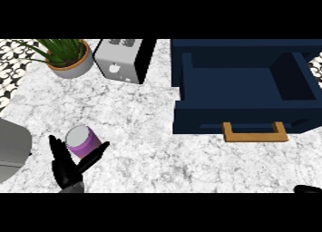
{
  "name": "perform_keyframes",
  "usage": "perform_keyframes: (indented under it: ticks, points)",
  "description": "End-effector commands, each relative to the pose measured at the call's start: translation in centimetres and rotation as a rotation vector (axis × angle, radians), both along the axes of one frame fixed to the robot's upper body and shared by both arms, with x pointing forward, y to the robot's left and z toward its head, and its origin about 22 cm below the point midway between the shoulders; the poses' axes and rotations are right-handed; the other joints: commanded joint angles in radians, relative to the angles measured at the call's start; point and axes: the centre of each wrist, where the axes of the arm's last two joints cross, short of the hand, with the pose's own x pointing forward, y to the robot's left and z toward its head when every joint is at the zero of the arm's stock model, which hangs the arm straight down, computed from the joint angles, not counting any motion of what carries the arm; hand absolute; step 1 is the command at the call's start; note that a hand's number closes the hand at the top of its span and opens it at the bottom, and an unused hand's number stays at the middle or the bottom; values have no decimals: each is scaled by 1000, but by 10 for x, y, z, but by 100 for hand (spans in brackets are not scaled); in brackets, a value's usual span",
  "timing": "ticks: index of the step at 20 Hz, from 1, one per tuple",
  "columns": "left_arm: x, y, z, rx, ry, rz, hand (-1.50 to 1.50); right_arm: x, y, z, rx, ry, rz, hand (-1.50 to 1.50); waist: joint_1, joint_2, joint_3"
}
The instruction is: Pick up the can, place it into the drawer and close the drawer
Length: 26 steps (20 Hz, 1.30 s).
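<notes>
My left hand [70, 165] brackets the purple can [82, 141] with straight, spread fingers, not yet gripping, since the open drawer [190, 86] awaits it.

- Left hand [69, 165] showing matte black, with slim tapering fingers and thumb.
- Right hand [312, 189] showing only as a black sliver at the lower edge.

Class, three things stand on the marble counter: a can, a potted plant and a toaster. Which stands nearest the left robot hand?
The purple can, between the left robot hand's fingers and thumb. The potted plant and toaster stand far back.
</notes>
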Motion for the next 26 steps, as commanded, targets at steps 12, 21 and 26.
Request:
perform_keyframes:
  ticks: [12, 21, 26]
  points:
    - [47, 11, 11, -42, -118, -215, 150, -4, 2, -2, -15, -32, -18, -150, -3, 1, -1]
    - [123, -30, 62, -76, -153, -741, 150, -4, -2, 4, -21, -32, 5, -150, -20, 4, -2]
    - [141, -34, 89, -58, -215, -808, 150, 12, -11, 10, -29, -47, -43, -150, 4, -1, 0]
